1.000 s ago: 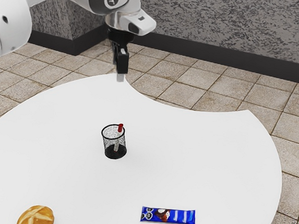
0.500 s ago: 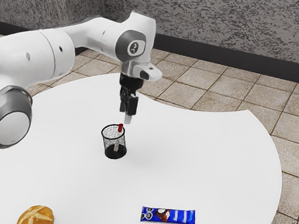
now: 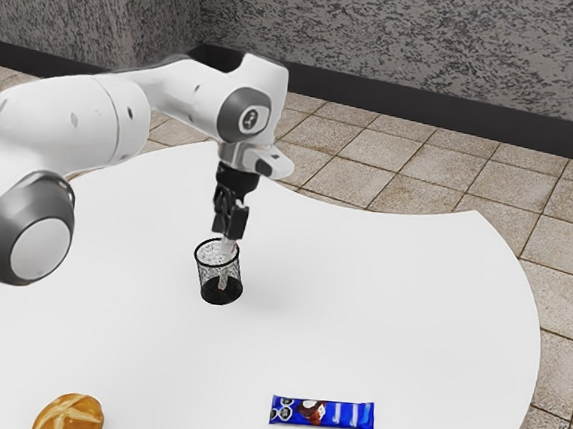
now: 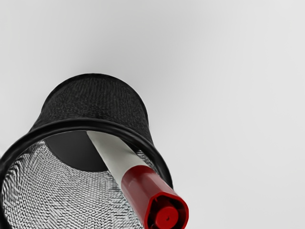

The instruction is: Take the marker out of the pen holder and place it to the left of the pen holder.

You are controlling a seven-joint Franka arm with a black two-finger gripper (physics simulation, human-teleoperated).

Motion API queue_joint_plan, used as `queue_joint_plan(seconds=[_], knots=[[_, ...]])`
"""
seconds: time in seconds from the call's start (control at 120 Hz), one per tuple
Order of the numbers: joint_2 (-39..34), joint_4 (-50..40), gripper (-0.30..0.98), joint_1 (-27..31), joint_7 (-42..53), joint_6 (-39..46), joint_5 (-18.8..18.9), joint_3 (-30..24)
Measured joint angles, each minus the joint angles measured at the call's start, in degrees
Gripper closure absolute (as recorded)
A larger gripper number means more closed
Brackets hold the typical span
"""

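In the exterior view my gripper [image 3: 228,244] is at the pen holder's mouth, its fingers pointing down and apart, around the height of the marker's cap, which they cover there. The black mesh pen holder [image 3: 207,278] stands upright, and the marker's white body [image 3: 223,278] shows through its mesh. In the wrist view the marker's red cap [image 4: 138,183] sticks out over the rim of the pen holder [image 4: 95,102], close under my hand, with the white body slanting down inside.
A blue snack packet [image 3: 322,413] lies near the table's front edge in the exterior view. A bread roll [image 3: 69,419] sits at that view's lower left. Both rest on the white table [image 3: 389,304], apart from the pen holder.
My hand has come over the table to the pen holder, then lowered slightly toward the exterior view's left, so its fingertips now cover the red cap. Holder, packet and roll have stayed put.
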Motion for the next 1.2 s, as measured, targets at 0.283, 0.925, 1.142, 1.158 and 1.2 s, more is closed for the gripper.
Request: queue_joint_plan(seconds=[0.283, 0.925, 1.142, 1.158, 1.2], knots=[[2.95, 1.7, 0.15, 0.0, 0.18, 4.09, 0.08, 0.82], [4.16, 2.54, 0.47, 0.04, 0.11, 9.93, 0.09, 0.93], [4.16, 2.5, 0.59, -0.17, 0.1, 10.12, 0.13, 1.29], [4.16, 2.49, 0.59, -0.19, 0.1, 10.08, 0.13, 1.31], [4.1, 2.47, 0.61, -0.26, 0.1, 9.96, 0.15, 1.51]])
